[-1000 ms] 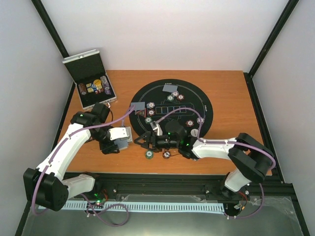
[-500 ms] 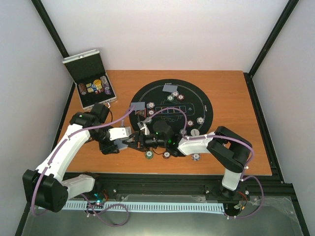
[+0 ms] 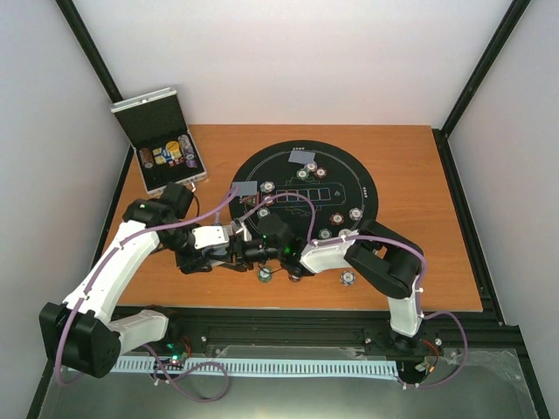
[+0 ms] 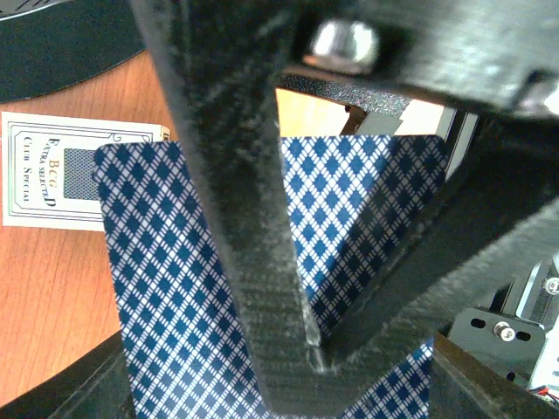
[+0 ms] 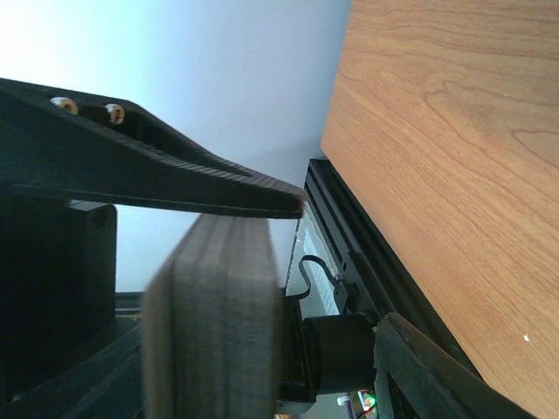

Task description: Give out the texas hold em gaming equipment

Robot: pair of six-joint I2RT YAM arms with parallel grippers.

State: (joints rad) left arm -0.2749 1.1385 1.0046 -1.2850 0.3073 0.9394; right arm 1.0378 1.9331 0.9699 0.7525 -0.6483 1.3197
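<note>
My right arm has swung from over the black round felt mat [image 3: 349,175] leftward along the near edge of the brown wooden surface [image 3: 410,157]. My right fingers [image 5: 175,179] now reach the deck of playing cards [image 4: 175,288], with blue-and-white diamond backs, which my left fingers [image 4: 231,201] hold clamped just left of the mat. My right fingers have been narrowing on the way in. They are still parted, one lying along the deck's outer face and the other standing apart from it, so nothing is pinched yet. I judge this to be the take of the next card to deal, since round poker chips [image 3: 336,218] and a few dealt cards [image 3: 301,158] already lie on the mat. My left arm is bent at the elbow with its wrist turned inward, presenting the deck toward the right. My right arm is folded tightly, its forearm stretched low across the near edge and its wrist rolled so the fingers straddle the deck's thickness.
</note>
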